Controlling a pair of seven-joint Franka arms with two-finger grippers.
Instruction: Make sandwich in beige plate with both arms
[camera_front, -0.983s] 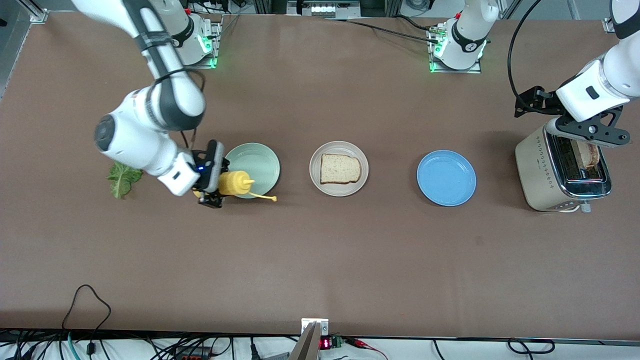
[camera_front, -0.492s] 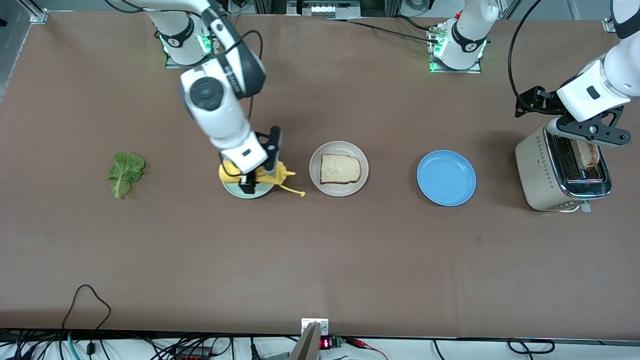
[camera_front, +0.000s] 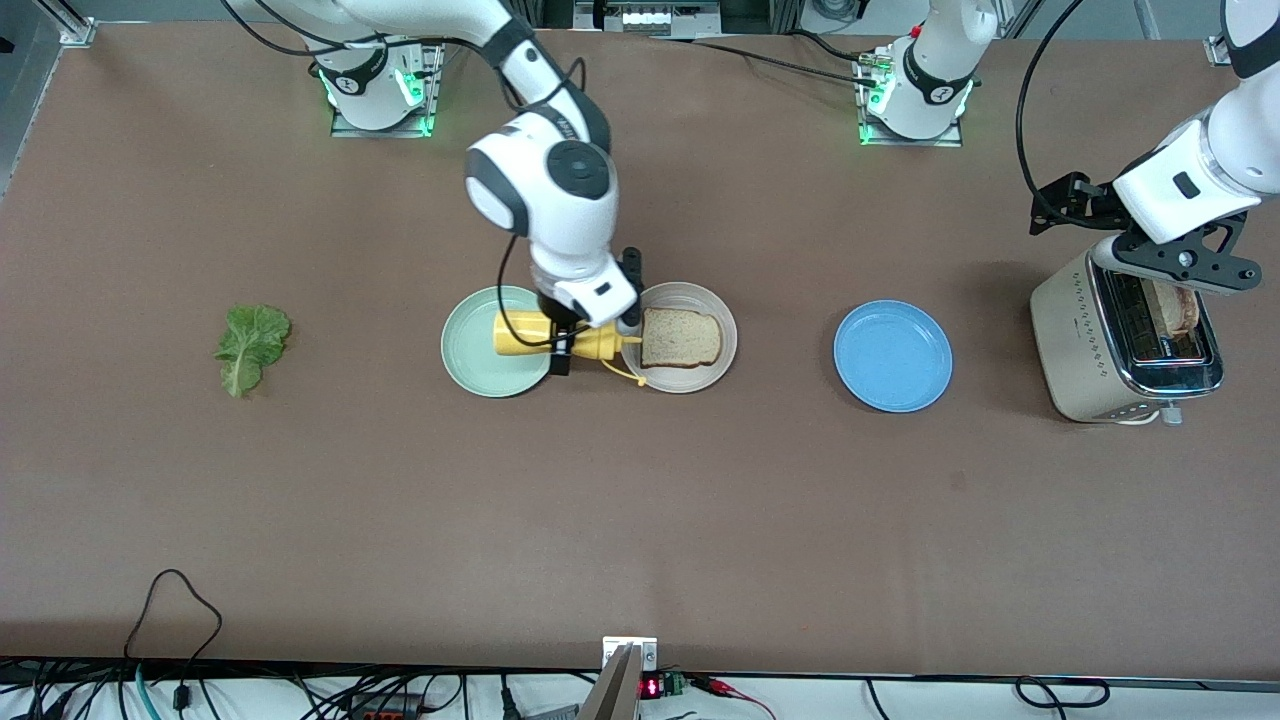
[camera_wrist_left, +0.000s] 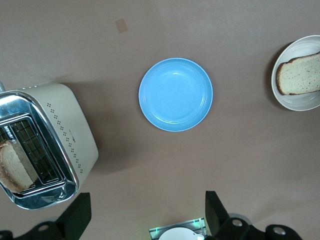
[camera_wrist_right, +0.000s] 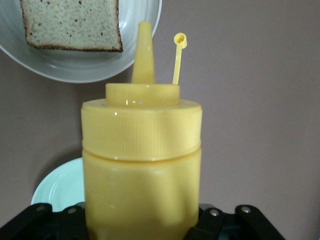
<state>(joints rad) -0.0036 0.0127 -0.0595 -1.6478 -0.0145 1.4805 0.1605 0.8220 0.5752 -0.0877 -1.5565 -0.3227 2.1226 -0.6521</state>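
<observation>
The beige plate (camera_front: 700, 296) sits mid-table with one slice of bread (camera_front: 680, 338) on it. My right gripper (camera_front: 565, 340) is shut on a yellow squeeze bottle (camera_front: 520, 333), held sideways in the air between the mint-green plate (camera_front: 480, 350) and the beige plate. Its nozzle points at the bread and its cap dangles on a tether. In the right wrist view the bottle (camera_wrist_right: 142, 160) fills the middle, with the bread (camera_wrist_right: 72, 25) past its tip. A lettuce leaf (camera_front: 250, 345) lies toward the right arm's end. My left gripper (camera_front: 1180, 262) hangs open over the toaster (camera_front: 1090, 345).
A second bread slice (camera_front: 1180, 308) stands in the toaster's slot. A blue plate (camera_front: 892, 356) lies between the beige plate and the toaster. In the left wrist view, the blue plate (camera_wrist_left: 175, 94) and the toaster (camera_wrist_left: 50, 135) lie below the open fingers (camera_wrist_left: 75, 220).
The right arm has carried the yellow bottle from beside the lettuce, over the mint-green plate, up to the beige plate's edge. The left arm has not moved.
</observation>
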